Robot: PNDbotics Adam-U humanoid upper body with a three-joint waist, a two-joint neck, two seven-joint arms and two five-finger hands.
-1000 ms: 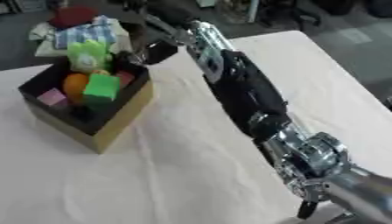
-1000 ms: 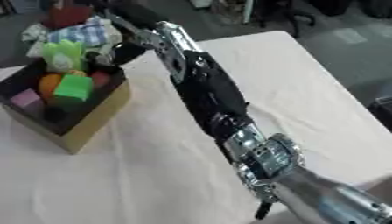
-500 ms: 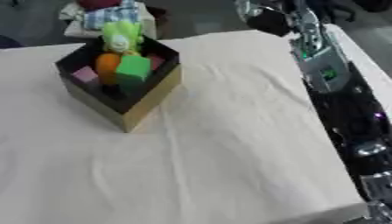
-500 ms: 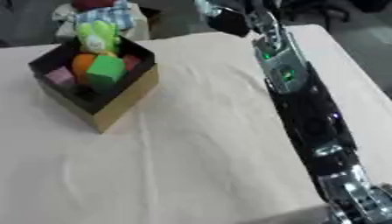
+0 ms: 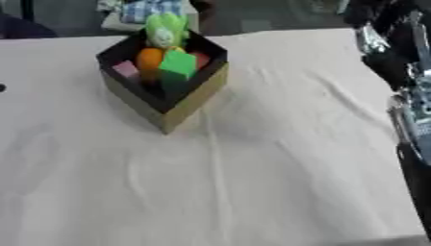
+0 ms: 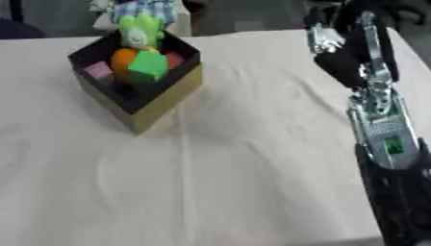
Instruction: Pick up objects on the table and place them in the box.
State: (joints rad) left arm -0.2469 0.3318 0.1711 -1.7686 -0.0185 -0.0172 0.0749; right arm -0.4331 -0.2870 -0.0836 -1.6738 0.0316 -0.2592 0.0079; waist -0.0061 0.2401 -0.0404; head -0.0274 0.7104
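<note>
A black-lined cardboard box (image 5: 185,98) stands on the white cloth at the far left-centre. Inside it are a light green toy (image 5: 166,30) sticking up at the back, an orange ball (image 5: 149,58), a green cube (image 5: 178,66), a pink block (image 5: 125,70) and something red (image 5: 200,58). My right arm (image 6: 383,134) runs up the right side of the table. Its hand (image 6: 330,41) is blurred near the far right edge, well away from the box and with nothing seen in it. My left hand does not show.
The table (image 5: 252,168) is covered by a wrinkled white cloth. Behind its far edge lies a pile of blue and white things (image 5: 151,9). A small dark spot (image 5: 3,88) sits at the left edge.
My right hand has pulled back from the box and swung to the far right side of the table. The camera has also shifted, so the box appears nearer the middle.
</note>
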